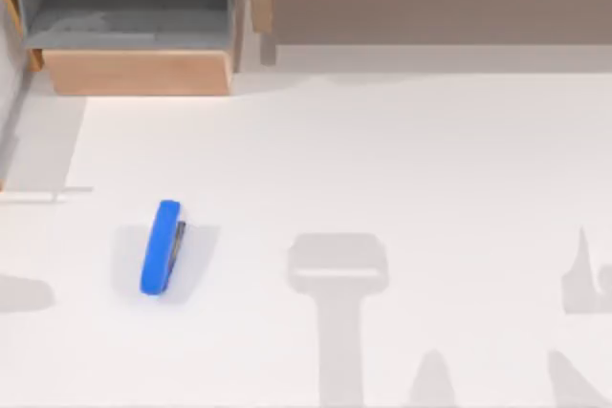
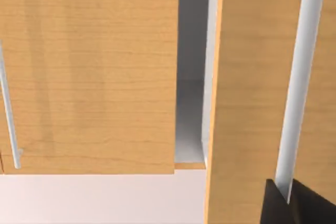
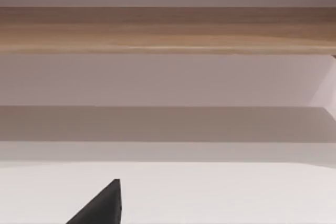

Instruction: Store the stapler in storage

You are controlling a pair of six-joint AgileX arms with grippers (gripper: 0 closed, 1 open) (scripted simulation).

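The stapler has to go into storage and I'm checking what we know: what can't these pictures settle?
- Drawer, top view: its back is cut off by the frame edge, so its depth is unknown.
- Stapler, top view: its underside is hidden against the table.
- Left hand, left wrist view: cut off by the frame edge at a handle; grip unclear.
- Right hand, right wrist view: one dark finger shows; the rest is cut off.

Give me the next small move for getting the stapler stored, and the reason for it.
Probably keep the left gripper at the handle and go on opening the drawer with it. The blue stapler lies untouched on the white table, left of centre, and the wooden drawer at the back left already stands partly open.
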